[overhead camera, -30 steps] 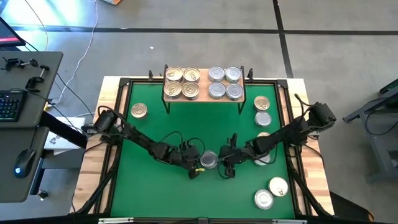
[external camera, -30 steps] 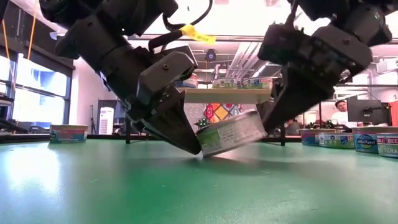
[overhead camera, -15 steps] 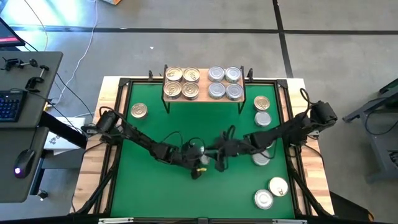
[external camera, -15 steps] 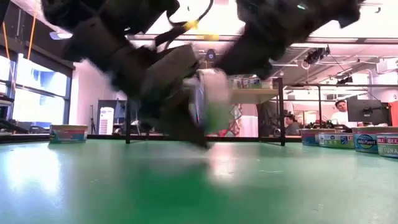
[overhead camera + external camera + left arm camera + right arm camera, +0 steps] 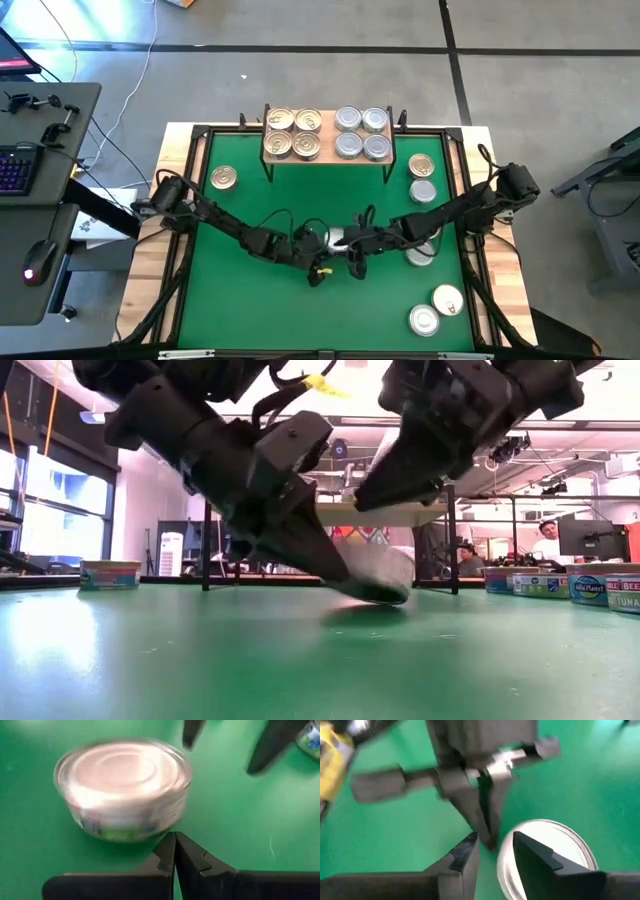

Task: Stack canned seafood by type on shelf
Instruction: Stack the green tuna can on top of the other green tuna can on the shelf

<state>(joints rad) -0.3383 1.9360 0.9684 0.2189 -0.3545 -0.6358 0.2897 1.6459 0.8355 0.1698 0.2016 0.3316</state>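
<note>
- The small light-wood shelf on black legs holds four gold-lidded tins and four silver-lidded tins.
- Eight round tins remain on the green bench.
- Left gripper jaws are shut, nudging a silver-lidded tin; right gripper jaws are narrow, empty.

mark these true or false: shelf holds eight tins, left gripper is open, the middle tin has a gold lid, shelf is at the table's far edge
1. The light-wood shelf holds eight round flat metal tins. True.
2. The left gripper is open. False: its fingers are shut, beside the tin.
3. The silver-lidded tin between the grippers has a gold lid. False: plain silver.
4. The shelf stands at the green table's far edge. True.
5. The right gripper is far from the left one. False: they nearly meet.
</note>
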